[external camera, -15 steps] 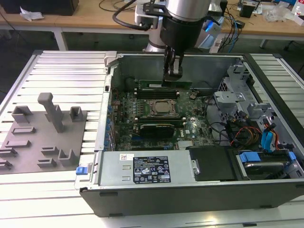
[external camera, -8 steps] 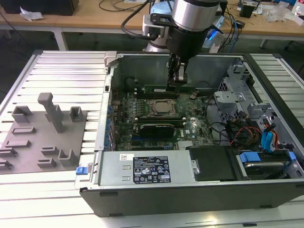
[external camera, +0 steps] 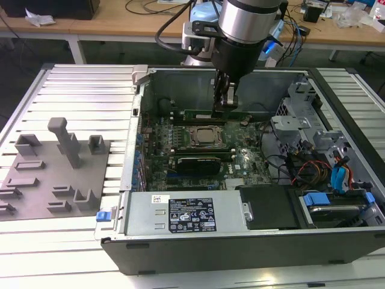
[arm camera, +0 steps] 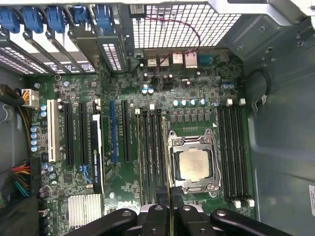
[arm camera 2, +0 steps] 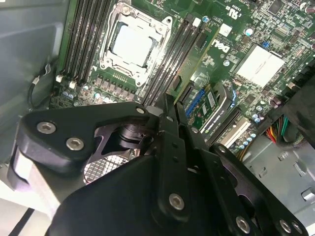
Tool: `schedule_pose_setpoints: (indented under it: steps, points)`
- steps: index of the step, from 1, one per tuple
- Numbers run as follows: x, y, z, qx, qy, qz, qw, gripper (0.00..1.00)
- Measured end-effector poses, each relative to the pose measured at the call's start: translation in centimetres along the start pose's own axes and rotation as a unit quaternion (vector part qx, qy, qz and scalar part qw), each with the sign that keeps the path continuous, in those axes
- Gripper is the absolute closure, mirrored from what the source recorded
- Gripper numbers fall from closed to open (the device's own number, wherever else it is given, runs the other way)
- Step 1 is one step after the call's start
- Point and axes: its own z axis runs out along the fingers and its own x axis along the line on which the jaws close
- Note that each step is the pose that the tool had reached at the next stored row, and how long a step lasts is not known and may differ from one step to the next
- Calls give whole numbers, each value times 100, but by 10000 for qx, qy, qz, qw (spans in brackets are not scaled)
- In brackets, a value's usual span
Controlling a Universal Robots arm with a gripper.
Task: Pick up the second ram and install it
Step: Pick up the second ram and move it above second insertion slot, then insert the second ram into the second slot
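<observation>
the gripper [external camera: 225, 103], closed on the second ram [external camera: 210, 114], holds it on edge above the slots on the near side of the cpu socket [external camera: 203, 137], long axis running left-right in the exterior view.

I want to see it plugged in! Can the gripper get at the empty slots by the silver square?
Probably yes: the gripper, holding the green stick, hangs right over the slots; the case is open, nothing between.

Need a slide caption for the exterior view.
Gripper holds a memory stick over the slots beside the processor socket.
</observation>
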Motion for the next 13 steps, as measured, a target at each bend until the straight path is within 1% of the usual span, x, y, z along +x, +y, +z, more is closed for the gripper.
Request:
schedule_pose_setpoints:
  steps: [8,9,13]
  points:
    - [0,-2,2,0,0,0,10000,87]
    - [1,-3,17,0,0,0,10000,87]
    - [3,-5,40,0,1,0,10000,87]
